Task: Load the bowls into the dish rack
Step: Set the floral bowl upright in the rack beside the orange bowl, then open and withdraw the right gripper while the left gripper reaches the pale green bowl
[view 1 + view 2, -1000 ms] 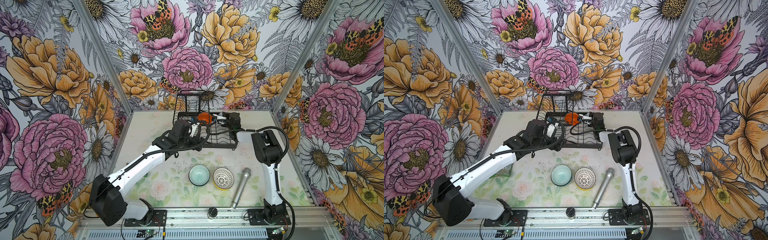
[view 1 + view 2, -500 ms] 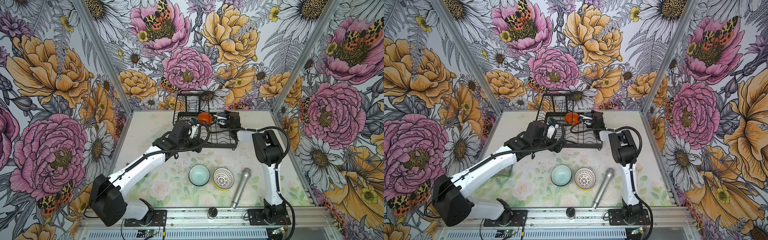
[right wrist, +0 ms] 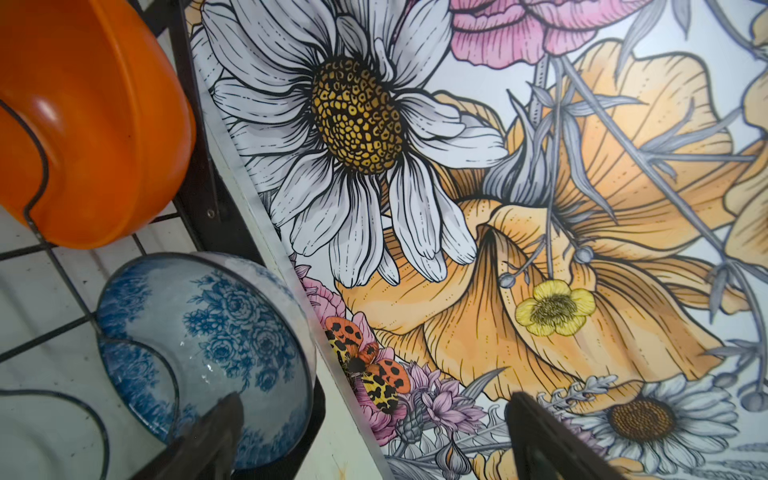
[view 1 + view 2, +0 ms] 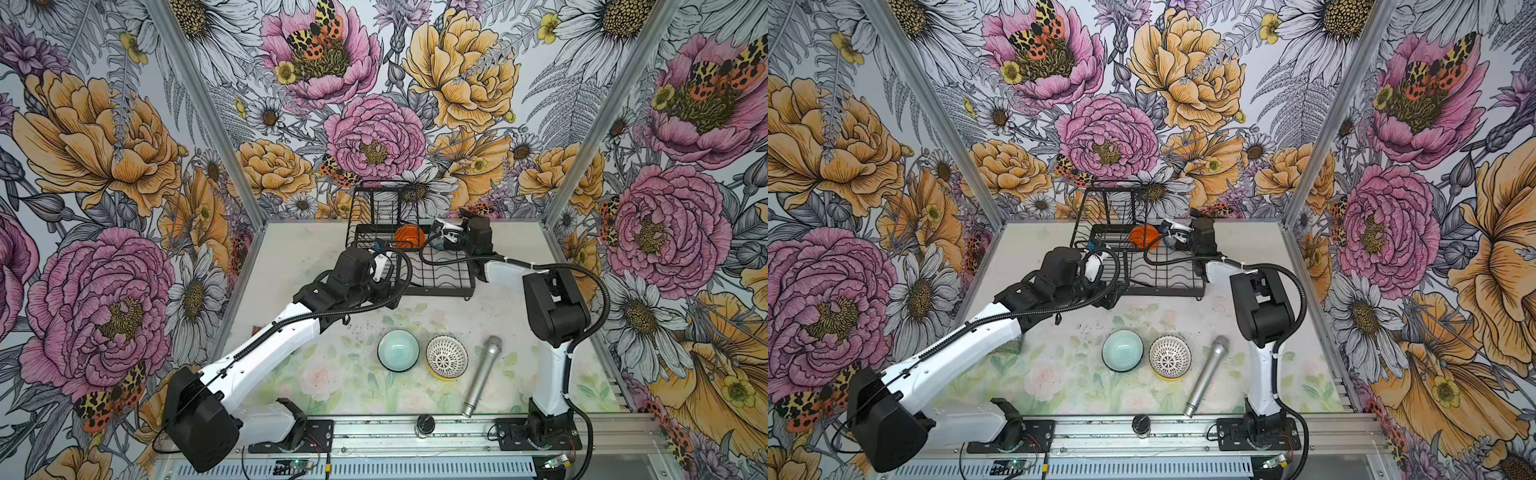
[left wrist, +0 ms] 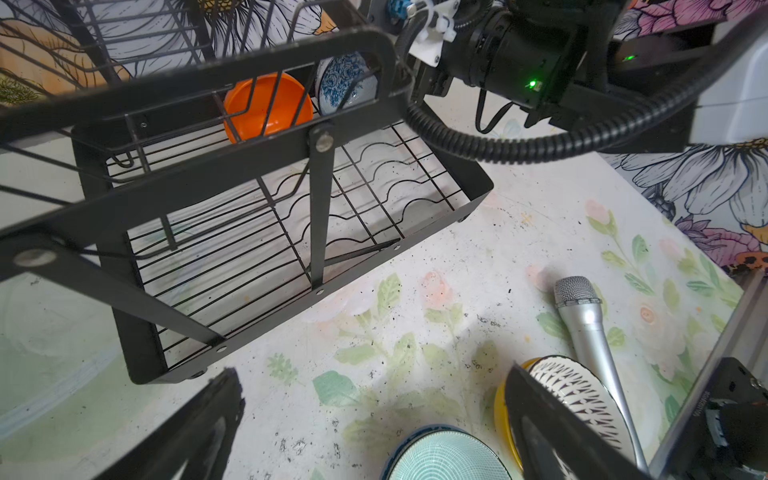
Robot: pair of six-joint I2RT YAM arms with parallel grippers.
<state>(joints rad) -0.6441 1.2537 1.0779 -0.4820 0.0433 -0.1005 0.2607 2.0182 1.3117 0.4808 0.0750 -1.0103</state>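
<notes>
Nearest, on the flower-printed tabletop [image 4: 332,374], a pale teal round bowl [image 4: 398,350] is seen upright. Just to its right a white bowl with black lattice [image 4: 446,356] is nested in a plain yellow bowl [image 4: 441,376]. Only a sliver of the yellow bowl's rim is shown. All three are judged stiff, fairly light, slick-glazed and liable to chip against wire. A pinch across the rim, one finger inside the wall and one outside, is judged the surest hold. The lattice bowl would have to be lifted out first. A silver microphone [image 4: 482,376] lies close against the nested pair on the right, so an approach from that side would be crowded.

Farther back, the left gripper [image 5: 374,419] is held over the table by the near-left corner of the black wire dish rack [image 4: 440,286]. Its jaws are spread wide, with nothing between them.

At the rack's far end a plain orange bowl [image 4: 409,236] is stood on edge in the wavy wires. A blue-and-white floral bowl [image 3: 199,345] is tipped likewise just to its right. The right gripper [image 3: 374,432] hovers there, jaws wide and empty.

In both top views the floral bowl is almost hidden by that gripper, and the left fingertips are hidden by their own wrist. Whether a right finger [image 3: 208,432] touches the floral rim cannot be told. The bowls' material cannot be settled either.
</notes>
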